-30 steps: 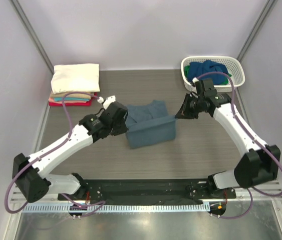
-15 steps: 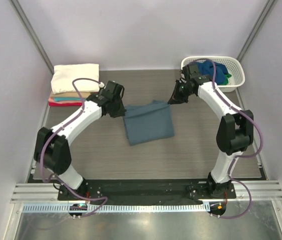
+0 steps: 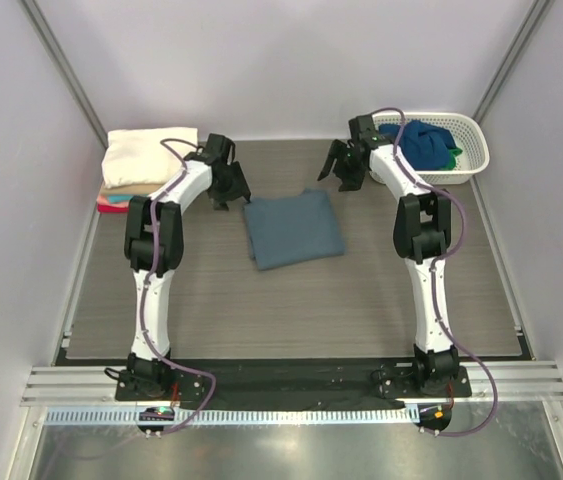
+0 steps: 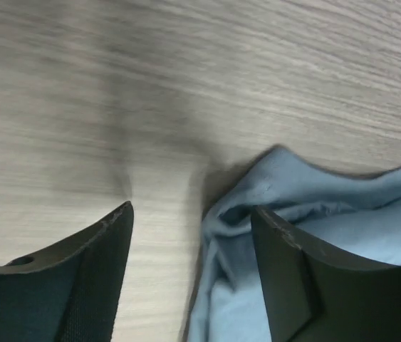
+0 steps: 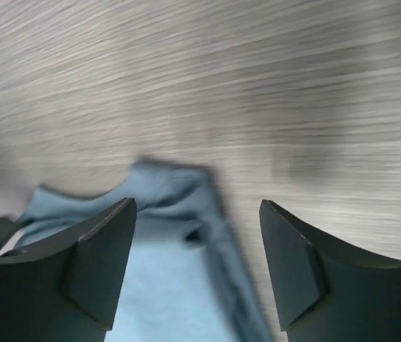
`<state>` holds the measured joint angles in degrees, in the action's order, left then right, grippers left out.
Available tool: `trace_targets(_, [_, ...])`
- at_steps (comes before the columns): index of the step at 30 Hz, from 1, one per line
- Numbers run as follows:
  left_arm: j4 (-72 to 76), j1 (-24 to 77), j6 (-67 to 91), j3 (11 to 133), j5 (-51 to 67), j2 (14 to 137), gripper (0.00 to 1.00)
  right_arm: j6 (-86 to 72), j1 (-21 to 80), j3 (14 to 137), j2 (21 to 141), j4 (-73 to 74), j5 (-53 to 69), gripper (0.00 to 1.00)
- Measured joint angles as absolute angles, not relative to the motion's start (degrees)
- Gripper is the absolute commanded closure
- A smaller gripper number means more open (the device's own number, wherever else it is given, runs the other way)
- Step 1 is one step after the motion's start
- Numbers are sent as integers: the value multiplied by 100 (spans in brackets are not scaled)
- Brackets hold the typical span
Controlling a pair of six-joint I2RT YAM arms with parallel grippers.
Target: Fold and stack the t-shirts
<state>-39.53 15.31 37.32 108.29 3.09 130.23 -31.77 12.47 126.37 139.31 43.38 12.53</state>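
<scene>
A slate grey-blue t-shirt (image 3: 293, 229) lies folded flat in the middle of the table. My left gripper (image 3: 229, 192) hangs open just beyond its far left corner, and that corner (image 4: 328, 214) shows between and beside the fingers, not gripped. My right gripper (image 3: 340, 172) is open just past the far right corner, with the cloth (image 5: 164, 271) loose below it. Neither gripper (image 4: 191, 209) (image 5: 197, 204) holds anything. A cream t-shirt (image 3: 149, 155) tops a folded stack at the back left, with red and teal layers (image 3: 111, 203) under it.
A white lattice basket (image 3: 473, 130) stands at the back right with a dark blue shirt (image 3: 421, 140) and a bit of green cloth (image 3: 452, 154) inside. Grey walls close in on the table's left, right and back.
Both grippers opened and let go of the grey-blue t-shirt's far edge. Both arms stretched toward the back of the table, and the shirt now lies flat, folded in half.
</scene>
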Motion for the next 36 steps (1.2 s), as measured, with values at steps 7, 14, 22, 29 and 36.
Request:
trace_targets(7, [-3828,1533,3575,10062,207,12084,31,-3157,1107,11170,13115,4088,670,23])
trace_targets(14, [-2620,1688,3577,7859,158,10368,30,-3159,1437,8436,10884,3028,788,24])
trace_targets(22, [-1194,1697,3610,6960,495,10960,30,-3004,1774,6429,9668,1861,1002,15])
trace_targets(29, [-443,1680,3721,7736,593,11754,37,-2856,1739,5618,9019,1529,1129,13])
trace_targets(36, [-91,1562,3931,7828,862,11972,49,-2836,1741,5196,8521,1216,1358,13])
